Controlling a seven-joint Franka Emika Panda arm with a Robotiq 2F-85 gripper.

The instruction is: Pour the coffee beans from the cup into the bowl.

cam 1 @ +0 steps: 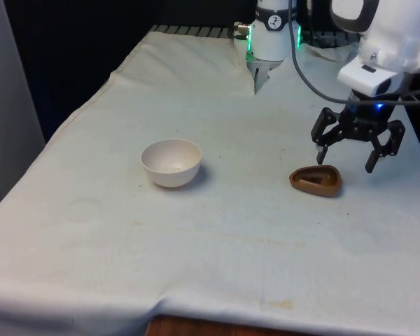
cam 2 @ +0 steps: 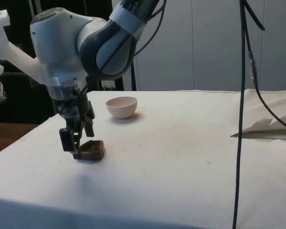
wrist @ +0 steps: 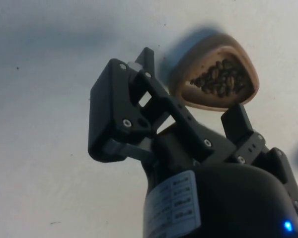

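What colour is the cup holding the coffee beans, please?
Brown; the cup shows best in the front view.

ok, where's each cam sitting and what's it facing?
Front: across the table toward the arm; bowl at its left, cup at its right, open gripper above the cup.
Side: from the table's edge; arm, gripper, cup, bowl.
Wrist: looks down past the fingers at the cup of beans.
All three views share the cup.
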